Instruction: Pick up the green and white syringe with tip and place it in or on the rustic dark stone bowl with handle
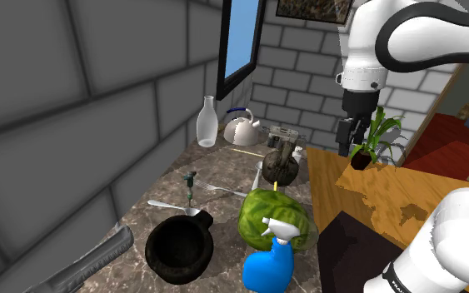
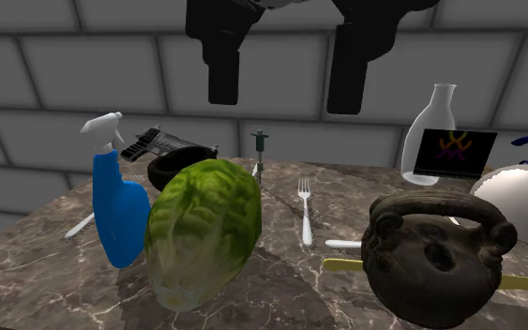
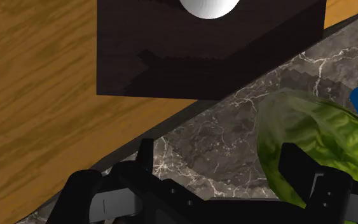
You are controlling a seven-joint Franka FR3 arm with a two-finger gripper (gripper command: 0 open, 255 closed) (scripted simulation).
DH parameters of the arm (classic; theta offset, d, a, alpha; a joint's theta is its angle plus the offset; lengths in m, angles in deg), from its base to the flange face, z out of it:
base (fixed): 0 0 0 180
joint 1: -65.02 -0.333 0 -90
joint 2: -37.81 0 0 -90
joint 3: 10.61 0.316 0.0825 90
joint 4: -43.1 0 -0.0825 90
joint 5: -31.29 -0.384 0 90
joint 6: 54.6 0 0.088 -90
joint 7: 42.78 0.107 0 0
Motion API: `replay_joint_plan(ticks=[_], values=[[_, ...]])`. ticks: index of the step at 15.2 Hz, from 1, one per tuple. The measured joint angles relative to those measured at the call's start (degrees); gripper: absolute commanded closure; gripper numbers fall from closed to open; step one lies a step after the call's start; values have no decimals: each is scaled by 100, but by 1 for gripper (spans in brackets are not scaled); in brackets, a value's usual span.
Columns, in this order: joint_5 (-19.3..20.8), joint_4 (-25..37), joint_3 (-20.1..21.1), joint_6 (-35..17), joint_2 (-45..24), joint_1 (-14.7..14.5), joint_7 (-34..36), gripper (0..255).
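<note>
Gripper (image 1: 351, 143) hangs at upper right of the shoulder view, fingers (image 2: 222, 70) spread wide apart; syringe (image 1: 189, 188) stands upright on the marble counter (image 1: 227, 163), left of centre, just above the dark bowl (image 1: 180, 246) at lower left.

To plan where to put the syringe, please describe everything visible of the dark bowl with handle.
The bowl is near-black, rough and stone-like, round with a thick rim and a short stubby handle. It stands upright on the marbled counter, with nothing visible inside. The green cabbage sits close beside it; whether they touch is unclear.
</note>
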Motion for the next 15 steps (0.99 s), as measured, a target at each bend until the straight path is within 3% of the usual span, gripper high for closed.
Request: replay_joint_plan(ticks=[9,15], values=[[-355,196,391,-1049,-1046,-268,330,0],[-507,752,717,-1796,-2156,-442,587,0]])
